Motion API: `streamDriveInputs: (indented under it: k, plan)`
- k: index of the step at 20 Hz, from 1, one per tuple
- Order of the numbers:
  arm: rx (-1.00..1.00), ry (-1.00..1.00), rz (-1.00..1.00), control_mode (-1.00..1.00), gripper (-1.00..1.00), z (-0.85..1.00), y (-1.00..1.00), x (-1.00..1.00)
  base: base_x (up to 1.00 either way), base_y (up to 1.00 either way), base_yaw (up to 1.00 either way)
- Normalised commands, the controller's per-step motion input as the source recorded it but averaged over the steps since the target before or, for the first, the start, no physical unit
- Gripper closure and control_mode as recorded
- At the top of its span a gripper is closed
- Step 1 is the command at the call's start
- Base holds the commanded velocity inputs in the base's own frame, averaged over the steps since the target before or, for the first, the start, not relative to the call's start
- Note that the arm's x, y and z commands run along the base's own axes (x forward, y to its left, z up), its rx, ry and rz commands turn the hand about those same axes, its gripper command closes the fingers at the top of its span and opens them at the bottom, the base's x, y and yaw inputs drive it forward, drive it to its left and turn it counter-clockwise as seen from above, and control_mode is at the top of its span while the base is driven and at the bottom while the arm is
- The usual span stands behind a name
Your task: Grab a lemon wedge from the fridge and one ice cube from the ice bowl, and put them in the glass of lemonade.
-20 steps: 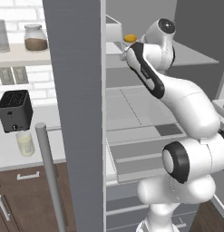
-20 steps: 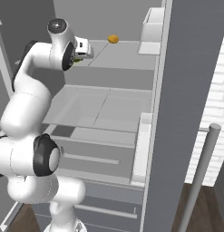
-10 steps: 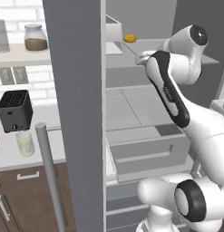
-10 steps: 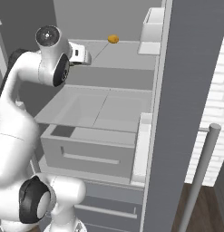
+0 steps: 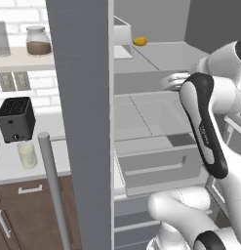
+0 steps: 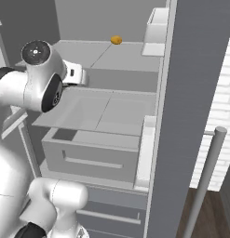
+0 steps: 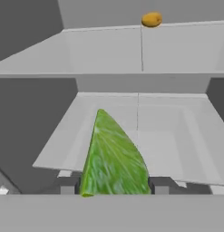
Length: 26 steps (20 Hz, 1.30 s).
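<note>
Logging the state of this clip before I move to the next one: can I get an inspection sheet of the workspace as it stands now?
Surface: grey fridge shelves with a drawer below them; pale counter to the left.
Job's things: fridge door open; glass of lemonade upright on the counter in front of the toaster; green wedge between the finger tips; small orange-yellow piece on the top shelf.
Clutter: black toaster; jar with brown contents on the wall shelf.
Grippers: gripper closed on the green wedge, facing into the fridge.
Cables: nothing seen.
Surroundings: white brick wall, brown cabinets under the counter.
</note>
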Motion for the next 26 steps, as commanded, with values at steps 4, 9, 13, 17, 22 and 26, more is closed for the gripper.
streamDriveInputs:
  k: [4, 9, 13, 17, 22, 26]
  plan:
    - [-0.05, 0.02, 0.00, -1.00, 1.00, -0.87, 0.00, -0.63, 0.00, 0.00, 0.00]
    - [-0.03, 0.00, 0.00, -1.00, 1.00, -0.71, 0.00, -0.51, 0.00, 0.00, 0.00]
    - [-0.02, 0.00, 0.00, -1.00, 1.00, -0.59, 0.00, -0.38, 0.00, 0.00, 0.00]
    - [0.00, 0.00, 0.00, -1.00, 1.00, -0.45, 0.00, -0.39, 0.00, 0.00, 0.00]
    - [0.00, -0.07, 0.00, 1.00, 1.00, -0.08, -0.09, -0.55, -0.20, -0.05, 0.00]
    - [0.00, 0.00, 0.00, 1.00, 1.00, 0.00, 0.00, 0.00, -1.00, -0.15, 0.00]
